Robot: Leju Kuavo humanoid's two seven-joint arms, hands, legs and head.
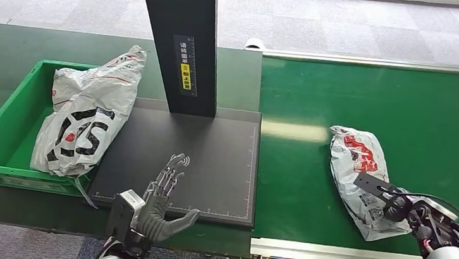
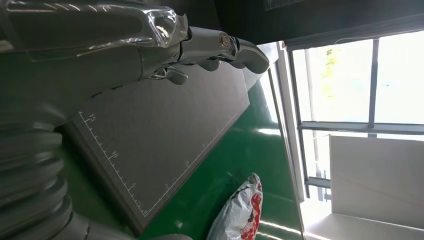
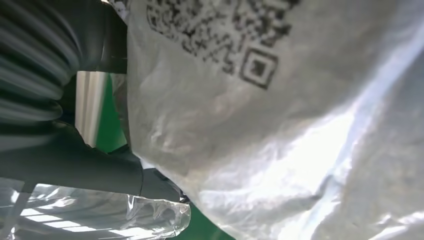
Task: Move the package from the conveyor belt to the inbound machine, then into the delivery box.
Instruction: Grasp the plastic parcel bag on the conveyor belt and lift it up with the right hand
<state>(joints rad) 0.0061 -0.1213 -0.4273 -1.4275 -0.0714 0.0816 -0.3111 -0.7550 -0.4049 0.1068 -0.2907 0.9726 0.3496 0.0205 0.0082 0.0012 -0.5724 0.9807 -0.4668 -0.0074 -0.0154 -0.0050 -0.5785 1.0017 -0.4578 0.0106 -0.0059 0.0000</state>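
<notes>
— Where are the hands?
— Right hand (image 1: 410, 213) presses the white courier bag (image 1: 362, 177), grip unclear; left hand (image 1: 159, 205) hovers, fingers spread.
— The setting?
— Green conveyor belt (image 1: 407, 108) at three o'clock, black scanner platform (image 1: 211, 159) centre, green crate (image 1: 3, 139) at nine, grey carpet beyond. The bag, red-printed and crumpled, lies on the belt.

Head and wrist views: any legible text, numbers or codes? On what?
"15", "10": ruler marks along the black platform edge.
Yellow-and-white label on the black column: too small to read.
Red and black print on the package on the belt and the bag in the green bin: unreadable.
QR code on the package: no readable words.
</notes>
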